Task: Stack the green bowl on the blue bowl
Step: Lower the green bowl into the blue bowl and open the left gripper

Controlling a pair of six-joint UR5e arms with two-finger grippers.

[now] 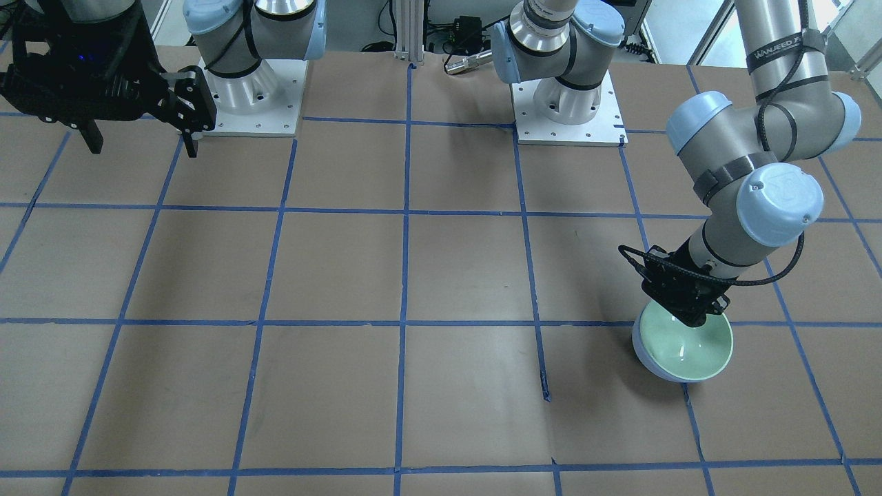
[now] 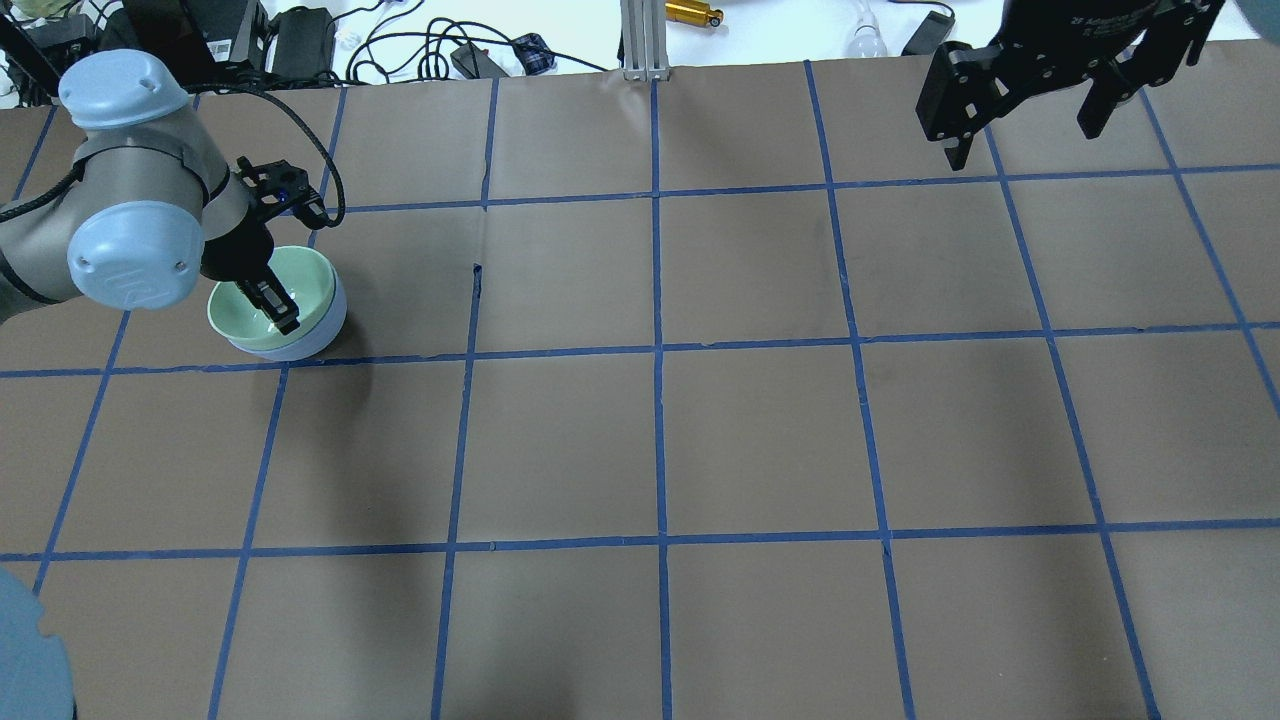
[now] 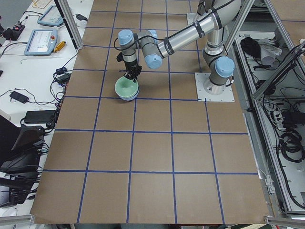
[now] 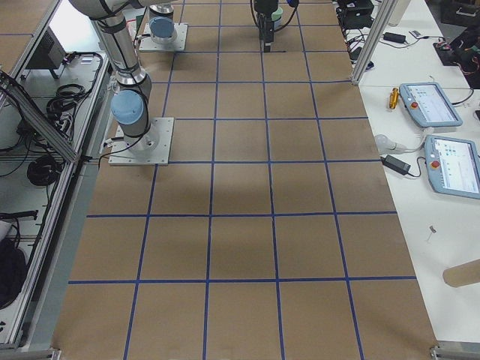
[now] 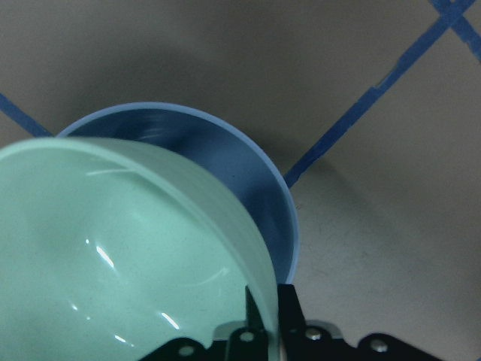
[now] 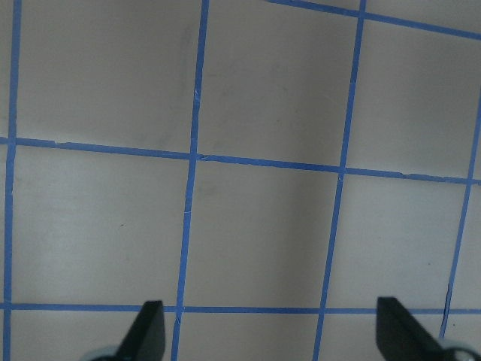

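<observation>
One green bowl [image 2: 300, 280] and one blue bowl [image 2: 322, 335], nested at about 10 o'clock on the table [image 2: 700, 440] in my overhead view. The green sits tilted inside the blue. Left gripper [image 2: 278, 312] is pinched on the green bowl's rim, one finger inside. Right gripper [image 2: 1022, 140] hangs at 1 o'clock, well apart, jaws spread wide. Cables [image 2: 400, 50] lie past the 12 o'clock edge.

The brown-papered table [image 1: 468, 269], gridded with blue tape [image 1: 403, 275], carries the blue bowl [image 1: 641, 353] near right and 2 white base plates [image 1: 286, 96] far back.
</observation>
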